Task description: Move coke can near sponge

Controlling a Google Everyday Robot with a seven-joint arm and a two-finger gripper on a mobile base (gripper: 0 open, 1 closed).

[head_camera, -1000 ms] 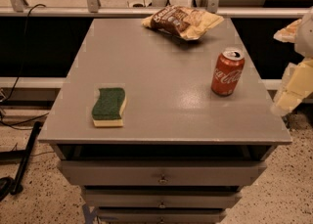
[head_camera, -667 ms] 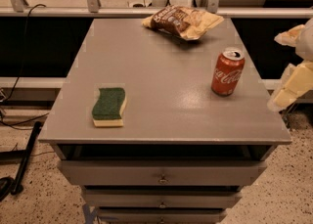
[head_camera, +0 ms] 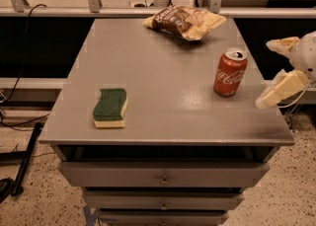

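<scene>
The gripper [head_camera: 265, 74] hangs off the right edge of the table [head_camera: 163, 62], pale fingers [head_camera: 282, 88] spread, empty. Just left of them the smooth coke can [head_camera: 230, 72] stands upright (silver top up); far beyond lies the flat, wavy-edged sponge [head_camera: 110, 107], lengthwise front-to-back.

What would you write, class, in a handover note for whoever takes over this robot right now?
Hand: open, holding nothing, just off the table's right edge, beside the coke can but apart from it.
Coke can: upright on the right side of the table.
Sponge: flat near the front left, green side up.
Chip bag: at the back, out of the way.
Done: nothing, the can is not yet grasped.
Left: grip the can, carry it left, set it down by the sponge.
</scene>
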